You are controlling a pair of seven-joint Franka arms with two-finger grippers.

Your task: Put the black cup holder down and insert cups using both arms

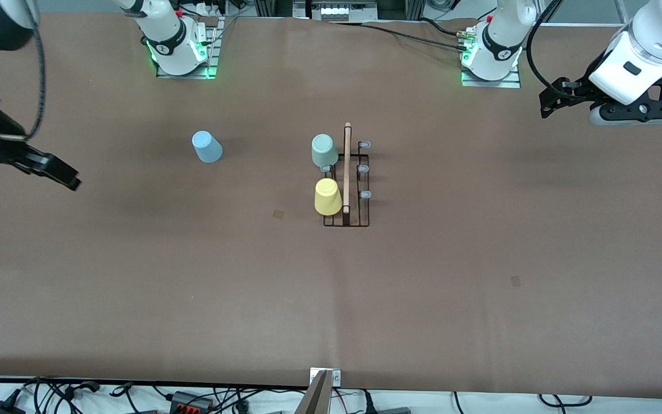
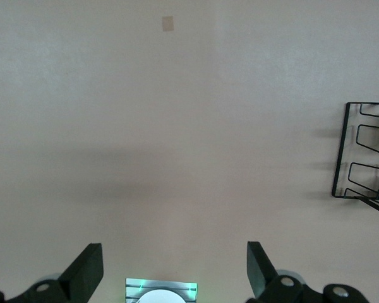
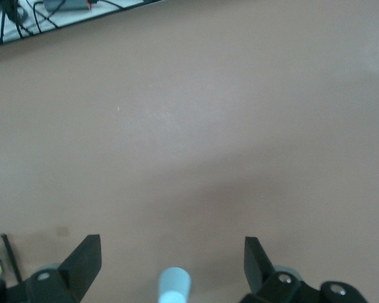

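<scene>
The black cup holder (image 1: 362, 219) stands mid-table, its wooden rod (image 1: 347, 167) running along the top. A pale grey-green cup (image 1: 324, 149) and a yellow cup (image 1: 328, 196) sit upturned on its pegs on the side toward the right arm's end. The light blue cup (image 1: 207, 146) stands alone on the table, farther toward that end. My right gripper (image 1: 61, 172) hangs open and empty over the table's right-arm end, with the blue cup (image 3: 174, 284) showing between its fingers far off. My left gripper (image 1: 549, 100) hangs open and empty over the left-arm end; the holder (image 2: 347, 151) is at the edge of its view.
Three free grey-tipped pegs (image 1: 364, 168) line the holder's side toward the left arm's end. Small tape patches (image 1: 278, 213) (image 1: 515, 280) mark the brown table cover. Cables (image 1: 204, 397) lie along the edge nearest the front camera. The arm bases (image 1: 179, 49) (image 1: 495, 54) stand at the farthest edge.
</scene>
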